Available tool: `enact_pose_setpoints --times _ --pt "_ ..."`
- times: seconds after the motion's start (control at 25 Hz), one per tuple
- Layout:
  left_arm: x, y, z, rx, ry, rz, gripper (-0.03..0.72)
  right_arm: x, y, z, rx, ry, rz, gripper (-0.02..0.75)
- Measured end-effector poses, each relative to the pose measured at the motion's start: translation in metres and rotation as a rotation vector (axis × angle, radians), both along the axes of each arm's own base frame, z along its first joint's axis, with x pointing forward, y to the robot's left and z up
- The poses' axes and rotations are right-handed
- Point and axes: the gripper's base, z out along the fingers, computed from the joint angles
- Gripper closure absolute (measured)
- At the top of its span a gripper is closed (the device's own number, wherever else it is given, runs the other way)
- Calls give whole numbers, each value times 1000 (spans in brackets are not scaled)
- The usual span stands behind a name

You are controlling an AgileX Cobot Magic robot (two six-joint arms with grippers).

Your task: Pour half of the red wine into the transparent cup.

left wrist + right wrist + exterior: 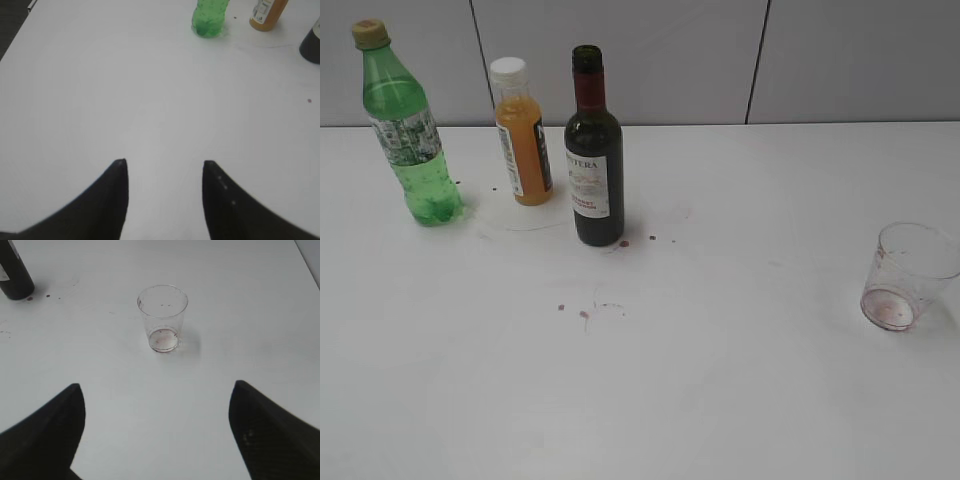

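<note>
You are starting the approach: left gripper [164,167] and right gripper [157,395] are hanging spread, empty. Next, grasp the wine bottle [594,160], at ten o'clock from the transparent cup [162,317].

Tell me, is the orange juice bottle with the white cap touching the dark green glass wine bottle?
Apart. The exterior view shows a thin strip of white table between the orange juice bottle and the dark green wine bottle.
</note>
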Motion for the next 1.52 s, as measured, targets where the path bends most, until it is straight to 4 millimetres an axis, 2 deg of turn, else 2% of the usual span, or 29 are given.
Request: enact_pose_setpoints --times 0.32,0.56,0.68,0.8,1.0,1.16,1.28,1.52 --pt "0 0 0 0 0 0 433 0 0 0 0 0 0 48" --pt "0 0 0 0 0 0 448 1 0 0 0 2 1 49" --pt "0 0 0 0 0 0 448 8 1 9 1 -7 2 49" --pt "0 0 0 0 0 0 448 24 2 19 -1 -23 15 49" --pt "0 0 0 0 0 0 448 61 10 23 36 22 65 52" --pt "0 0 0 0 0 0 448 87 12 27 40 -35 71 56" --pt "0 0 0 0 0 0 448 103 10 20 40 -64 45 61" --pt "0 0 0 0 0 0 448 125 6 -8 28 -117 -13 62"
